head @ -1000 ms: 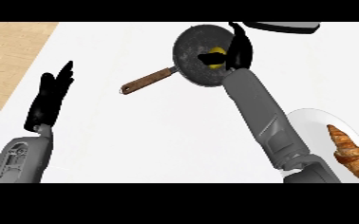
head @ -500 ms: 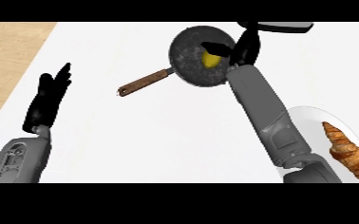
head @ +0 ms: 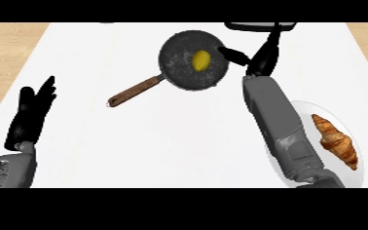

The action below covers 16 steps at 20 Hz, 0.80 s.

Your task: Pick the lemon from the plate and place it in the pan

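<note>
Lemon [head: 202,60] lay inside the pan [head: 188,77], right of the pan's centre, nothing touching it. Pan sat on the white counter [head: 179,141] toward the far side, brown handle [head: 134,91] pointing down-left. Right hand [head: 260,56] was just beside the pan's right rim, off the pan, holding nothing; thumb stuck out left toward the rim, fingers stretched up and away, so hand was open. Right forearm [head: 277,122] ran up from the lower right edge, nearly straight, leaning a bit left, covering the left part of the plate [head: 345,126]. Plate was at the right edge with a croissant [head: 336,141] on it, lying diagonally. Left hand [head: 30,114] was at the left edge, fingers straight and pointing up, open and resting, well apart from the pan and handle. Dark object [head: 260,26] at the top edge, behind the right hand's fingertips; couldn't tell what it was.
</note>
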Motion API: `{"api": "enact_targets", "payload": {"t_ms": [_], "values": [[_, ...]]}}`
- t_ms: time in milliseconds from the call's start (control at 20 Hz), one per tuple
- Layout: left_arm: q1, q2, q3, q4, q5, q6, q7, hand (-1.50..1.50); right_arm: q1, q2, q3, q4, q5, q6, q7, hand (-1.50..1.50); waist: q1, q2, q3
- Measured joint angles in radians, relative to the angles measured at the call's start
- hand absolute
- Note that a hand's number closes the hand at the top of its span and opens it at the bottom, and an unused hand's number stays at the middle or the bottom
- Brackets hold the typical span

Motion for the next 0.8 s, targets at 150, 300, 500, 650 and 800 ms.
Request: {"api": "enact_targets", "payload": {"t_ms": [150, 300, 500, 650, 800], "values": [[0.033, 0.003, 0.012, -0.030, 0.004, 0.001, 0.018, 0.00, 0.083, -0.006, 0.020, -0.089, -0.012, 0.034, -0.006, -1.50, -0.025, -0.010, 0.000], [0.057, -0.004, 0.016, -0.042, -0.001, 0.014, 0.020, 0.00, 0.177, -0.024, 0.067, -0.205, -0.005, 0.094, 0.037, -1.50, -0.047, -0.018, -0.001], [0.069, 0.013, 0.037, -0.052, 0.012, 0.001, 0.026, 0.00, 0.352, -0.040, 0.131, -0.406, -0.002, 0.180, 0.091, -1.50, -0.061, -0.023, -0.002], [0.063, 0.008, 0.038, -0.048, 0.010, 0.005, 0.032, 0.00, 0.480, -0.066, 0.188, -0.583, 0.011, 0.246, 0.171, -1.50, -0.069, -0.024, -0.003], [0.065, 0.002, 0.035, -0.048, -0.001, 0.014, 0.027, 0.00, 0.620, -0.111, 0.225, -0.764, 0.012, 0.316, 0.233, -1.50, -0.068, -0.022, -0.003]]}}
